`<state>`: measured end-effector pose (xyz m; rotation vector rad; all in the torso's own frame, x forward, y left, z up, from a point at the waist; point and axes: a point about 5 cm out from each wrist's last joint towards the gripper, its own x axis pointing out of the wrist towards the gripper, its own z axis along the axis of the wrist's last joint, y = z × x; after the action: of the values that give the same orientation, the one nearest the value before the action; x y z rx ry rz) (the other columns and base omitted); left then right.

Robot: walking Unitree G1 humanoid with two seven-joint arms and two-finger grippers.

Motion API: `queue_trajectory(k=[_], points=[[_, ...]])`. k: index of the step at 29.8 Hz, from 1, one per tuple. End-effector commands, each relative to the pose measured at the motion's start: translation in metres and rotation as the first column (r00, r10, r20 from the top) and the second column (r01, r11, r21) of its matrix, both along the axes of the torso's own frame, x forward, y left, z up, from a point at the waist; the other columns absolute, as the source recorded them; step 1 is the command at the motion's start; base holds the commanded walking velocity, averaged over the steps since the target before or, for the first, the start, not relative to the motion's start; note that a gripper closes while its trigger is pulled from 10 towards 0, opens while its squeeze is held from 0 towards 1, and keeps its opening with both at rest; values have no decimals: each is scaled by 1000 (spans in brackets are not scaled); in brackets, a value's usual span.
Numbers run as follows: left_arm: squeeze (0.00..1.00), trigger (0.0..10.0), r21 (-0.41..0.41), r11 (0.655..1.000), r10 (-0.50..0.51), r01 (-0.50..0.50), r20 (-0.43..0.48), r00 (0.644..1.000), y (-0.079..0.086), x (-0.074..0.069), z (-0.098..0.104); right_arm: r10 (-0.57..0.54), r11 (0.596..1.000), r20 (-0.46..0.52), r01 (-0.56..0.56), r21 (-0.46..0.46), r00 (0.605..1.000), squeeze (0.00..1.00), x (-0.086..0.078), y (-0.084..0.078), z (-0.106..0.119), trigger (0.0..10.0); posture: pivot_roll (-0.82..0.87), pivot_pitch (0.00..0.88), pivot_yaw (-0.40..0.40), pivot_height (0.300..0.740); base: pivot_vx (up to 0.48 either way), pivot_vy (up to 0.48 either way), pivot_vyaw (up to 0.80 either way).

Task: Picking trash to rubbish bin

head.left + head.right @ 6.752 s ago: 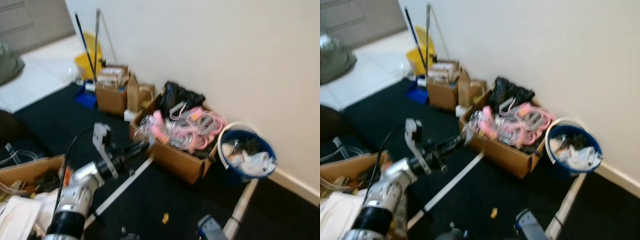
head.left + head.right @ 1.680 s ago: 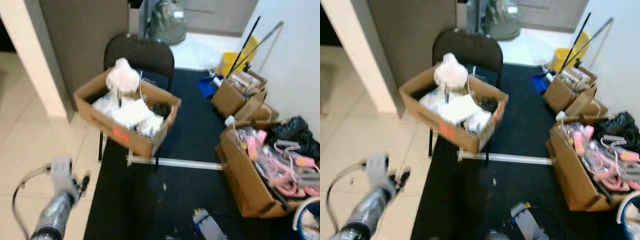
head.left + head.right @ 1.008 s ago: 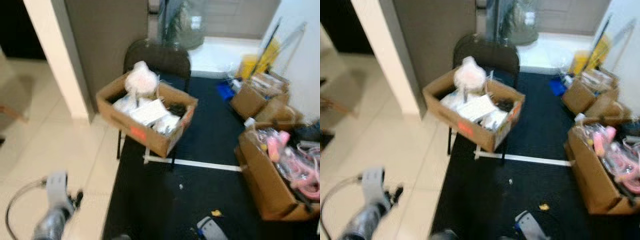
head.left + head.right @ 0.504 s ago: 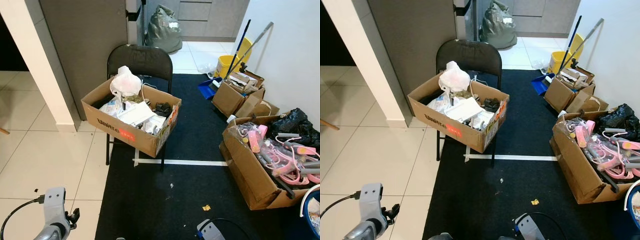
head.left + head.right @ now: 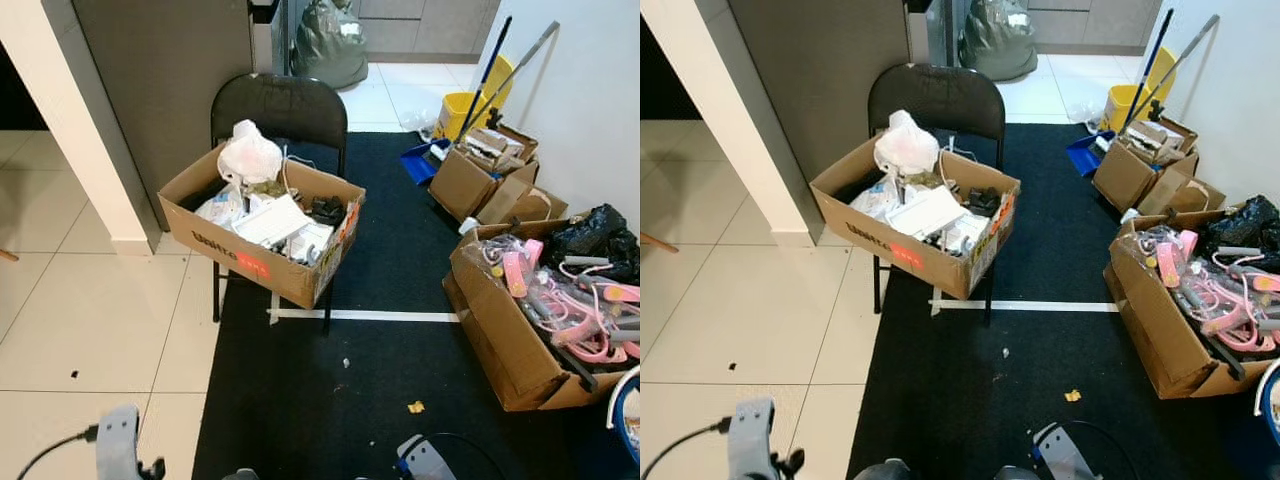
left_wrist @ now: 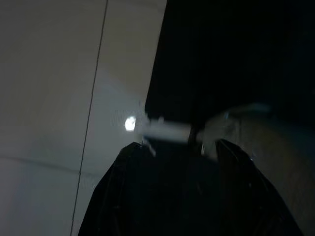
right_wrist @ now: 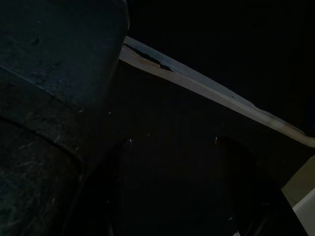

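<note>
- Pale floor tiles [image 5: 90, 320] cover the left of the room, meeting a black carpet [image 5: 390, 260] that runs from the middle to the right wall.
- At the far left a white pillar [image 5: 85, 120] stands beside a grey wall panel [image 5: 170, 80].
- Low on the left, the left arm's wrist [image 5: 118, 452] is moving over the tiles; its wrist view is dark, with two black fingers [image 6: 115, 196] set apart, so that claw looks open.
- On the carpet's left edge a black folding chair [image 5: 285, 105] carries an open cardboard box [image 5: 262, 262] holding a white plastic bag [image 5: 250, 158], white papers and small dark items.
- A white tape line [image 5: 370, 316] crosses the carpet just behind the chair's front legs.
- Small scraps of trash lie on the carpet: a pale bit [image 5: 346, 363] near the tape and a yellow piece [image 5: 415, 407] further right.
- The right arm [image 5: 420, 462] shows at the bottom edge; whether its claw is open or closed cannot be told from the dark wrist view.
- Behind the chair, a grey-green sack [image 5: 330, 45] sits on tiles.
- To the right, a big carton [image 5: 500, 345] is full of pink cables and plastic, with a black bag [image 5: 590, 240] behind it.
- Further back are smaller cartons [image 5: 470, 180], a blue dustpan [image 5: 420, 160] and a yellow mop bucket [image 5: 465, 108] with poles leaning on the white wall.
- The blue bin's white rim [image 5: 628, 395] peeks in at the far right.
</note>
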<state>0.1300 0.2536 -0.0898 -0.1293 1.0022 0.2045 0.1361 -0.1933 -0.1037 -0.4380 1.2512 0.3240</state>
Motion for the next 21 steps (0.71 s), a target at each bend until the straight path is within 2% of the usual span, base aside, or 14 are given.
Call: queue_trajectory(k=[1,5,14,21], points=[[0,10000,-13,1000,-2,1,-91,996,-6,-21,-9,0,999,-10,1,37,1000,0,-2,9,-2,10000,13,73,-11,740,0,0,0],[0,10000,-21,1000,-8,5,-116,993,-9,-28,-12,-5,999,-7,6,34,1000,0,-3,8,-2,10000,4,72,-7,740,0,0,0],[0,10000,-27,999,-44,42,-84,995,-14,-16,-10,2,999,-12,-2,33,1000,0,-3,7,-2,10000,6,68,-8,740,0,0,0],[0,10000,-29,998,-63,60,-87,994,-15,-15,-10,-2,999,-9,2,32,1000,0,-3,7,-2,10000,6,68,-8,740,0,0,0]])
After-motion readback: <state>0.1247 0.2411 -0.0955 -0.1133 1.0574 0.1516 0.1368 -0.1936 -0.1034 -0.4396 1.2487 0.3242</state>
